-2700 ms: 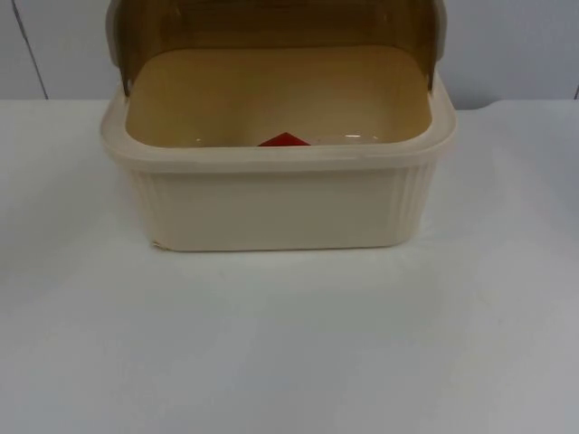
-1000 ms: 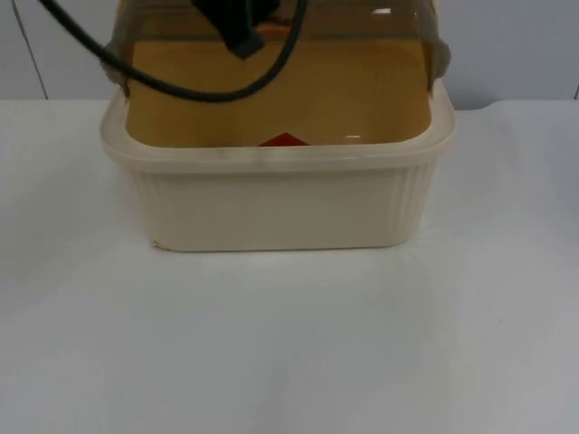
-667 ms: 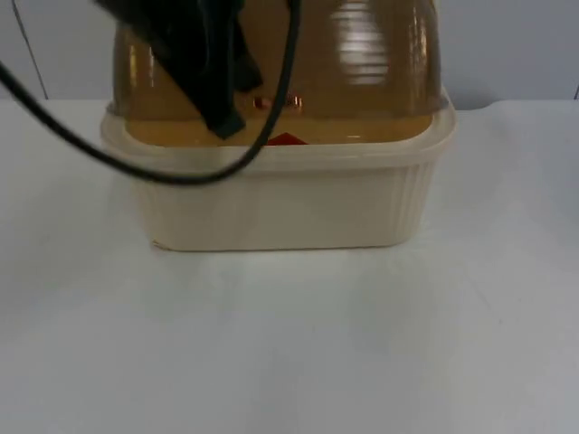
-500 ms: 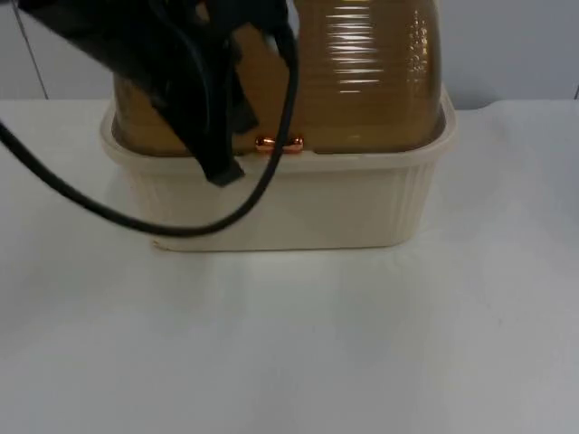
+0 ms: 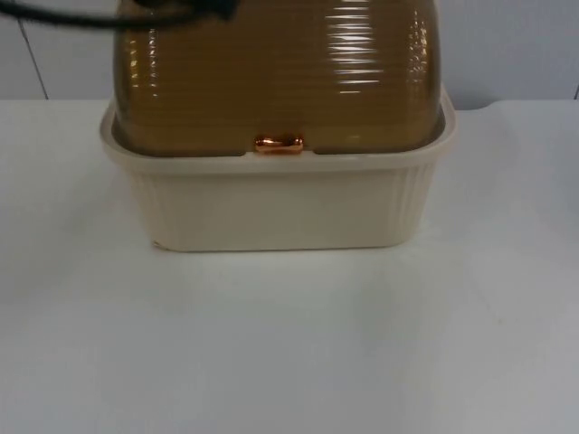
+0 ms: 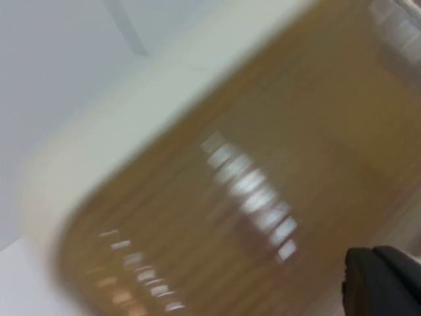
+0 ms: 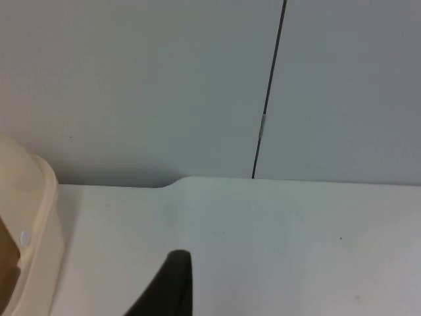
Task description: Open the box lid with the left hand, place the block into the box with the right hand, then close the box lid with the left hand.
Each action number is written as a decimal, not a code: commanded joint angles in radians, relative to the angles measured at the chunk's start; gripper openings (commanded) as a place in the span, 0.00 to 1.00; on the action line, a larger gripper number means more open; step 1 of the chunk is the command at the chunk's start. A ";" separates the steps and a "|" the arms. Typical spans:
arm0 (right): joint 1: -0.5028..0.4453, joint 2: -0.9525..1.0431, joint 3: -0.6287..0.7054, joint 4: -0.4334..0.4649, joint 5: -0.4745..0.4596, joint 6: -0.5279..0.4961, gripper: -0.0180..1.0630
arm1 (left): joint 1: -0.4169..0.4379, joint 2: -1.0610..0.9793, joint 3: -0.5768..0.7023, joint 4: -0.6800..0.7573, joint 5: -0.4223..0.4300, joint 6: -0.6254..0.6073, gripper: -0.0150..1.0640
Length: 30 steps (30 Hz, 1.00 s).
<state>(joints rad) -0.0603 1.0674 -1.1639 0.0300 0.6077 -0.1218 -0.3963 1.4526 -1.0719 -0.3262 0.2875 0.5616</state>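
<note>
A cream ribbed box (image 5: 276, 203) stands at the back middle of the table. Its brown translucent domed lid (image 5: 280, 72) is down on the rim, with a copper handle (image 5: 279, 144) at the front edge. The lid hides the box's inside. A black bit of my left arm (image 5: 181, 7) hangs above the lid's back left. In the left wrist view my left gripper (image 6: 385, 283) is just over the lid (image 6: 237, 197) and apart from it. My right gripper (image 7: 168, 289) waits to the right of the box (image 7: 29, 230), off the table surface.
The white table (image 5: 289, 344) stretches bare in front of the box and to both sides. The grey partition wall (image 7: 197, 85) with a dark seam stands right behind the box.
The lid has swung down from open to closed over the box, covering the red block inside. My left arm came in, rode down with the lid and has pulled back up.
</note>
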 commanded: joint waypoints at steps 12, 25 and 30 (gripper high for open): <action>-0.004 -0.013 0.004 0.006 -0.005 0.002 0.98 | 0.281 -0.309 0.000 -0.006 -0.116 -0.156 0.01; -0.004 -0.013 0.004 0.028 -0.005 0.002 0.98 | 0.435 -0.324 0.000 -0.120 0.014 -0.176 0.05; -0.004 -0.013 0.004 0.052 -0.005 -0.002 0.98 | 0.395 -0.312 0.000 -0.144 -0.004 -0.155 0.45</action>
<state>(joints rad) -0.0603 1.0674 -1.1639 0.0735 0.6077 -0.1201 0.0109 1.1379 -1.0719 -0.4514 0.2937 0.3991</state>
